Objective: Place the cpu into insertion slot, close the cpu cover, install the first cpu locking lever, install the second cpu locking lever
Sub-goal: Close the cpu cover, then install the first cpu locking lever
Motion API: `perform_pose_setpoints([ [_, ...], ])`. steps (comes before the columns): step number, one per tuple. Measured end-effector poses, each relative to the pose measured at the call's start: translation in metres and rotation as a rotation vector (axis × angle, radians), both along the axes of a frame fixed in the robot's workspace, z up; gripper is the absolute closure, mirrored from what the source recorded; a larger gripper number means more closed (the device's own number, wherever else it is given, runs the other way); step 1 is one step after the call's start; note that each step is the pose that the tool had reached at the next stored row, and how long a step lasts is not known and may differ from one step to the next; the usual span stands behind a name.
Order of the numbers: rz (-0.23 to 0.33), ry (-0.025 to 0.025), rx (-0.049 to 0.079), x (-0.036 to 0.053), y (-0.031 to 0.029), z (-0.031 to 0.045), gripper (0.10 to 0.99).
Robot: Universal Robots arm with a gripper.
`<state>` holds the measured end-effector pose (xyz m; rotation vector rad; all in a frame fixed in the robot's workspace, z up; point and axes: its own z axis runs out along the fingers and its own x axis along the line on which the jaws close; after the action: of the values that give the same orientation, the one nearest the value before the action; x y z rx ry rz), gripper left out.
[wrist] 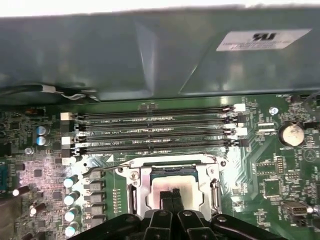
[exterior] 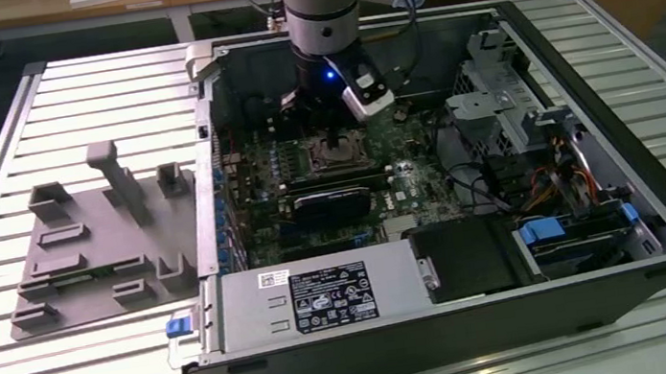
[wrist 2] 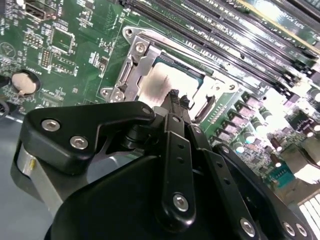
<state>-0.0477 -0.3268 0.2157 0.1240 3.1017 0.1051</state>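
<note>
Room stands open straight above the silvery square cpu cover point(wrist: 146, 190). Long black memory slots point(wrist: 155, 131) and the grey metal case wall point(wrist: 150, 55) hem one side, upright silver capacitors point(wrist: 71, 200) another.

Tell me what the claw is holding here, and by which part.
Nothing is held. The claw is shut, tips together with nothing between them, right at the top face of the chip.
</note>
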Motion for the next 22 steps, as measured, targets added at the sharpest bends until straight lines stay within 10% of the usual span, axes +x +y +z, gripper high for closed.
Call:
perform_pose_setpoints([
  [11, 0.0, 0.0001, 0.0, 0.0, 0.0, 0.0279, 0.98],
  [22, 0.0, 0.0001, 0.0, 0.0, 0.0, 0.0301, 0.98],
])
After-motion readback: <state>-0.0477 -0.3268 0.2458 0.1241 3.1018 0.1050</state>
